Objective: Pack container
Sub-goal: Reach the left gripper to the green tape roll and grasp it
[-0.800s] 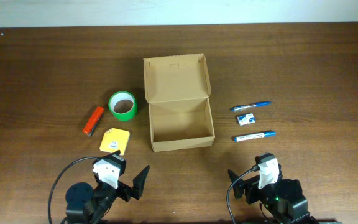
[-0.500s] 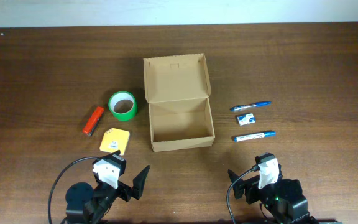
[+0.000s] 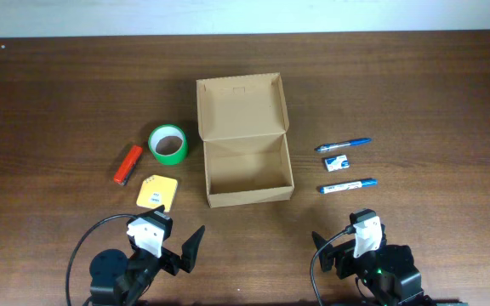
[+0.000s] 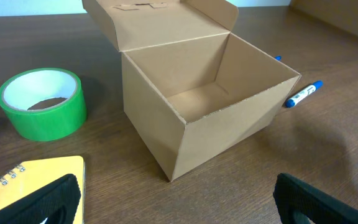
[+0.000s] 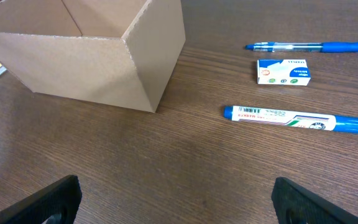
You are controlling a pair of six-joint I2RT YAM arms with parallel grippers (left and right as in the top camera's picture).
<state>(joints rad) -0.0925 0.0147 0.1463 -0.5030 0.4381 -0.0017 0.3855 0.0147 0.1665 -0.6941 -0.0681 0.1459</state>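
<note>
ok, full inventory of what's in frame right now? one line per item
container: 1, tan cardboard, centre of the table, flap lid open, empty
tape roll: 1, green, just left of the container
orange item: 1, orange-red, left of the tape roll; type unclear
notepad: 1, yellow, spiral-bound, nearer the robot than the tape roll
pen: 1, blue and clear, right of the container, farthest of the three there
small box: 1, white and blue, between pen and marker
marker: 1, blue and white, nearest of the three
table: 1, dark brown wood, under everything
left gripper: 1, black fingers, open, holding nothing
right gripper: 1, black fingers, open, holding nothing
</note>
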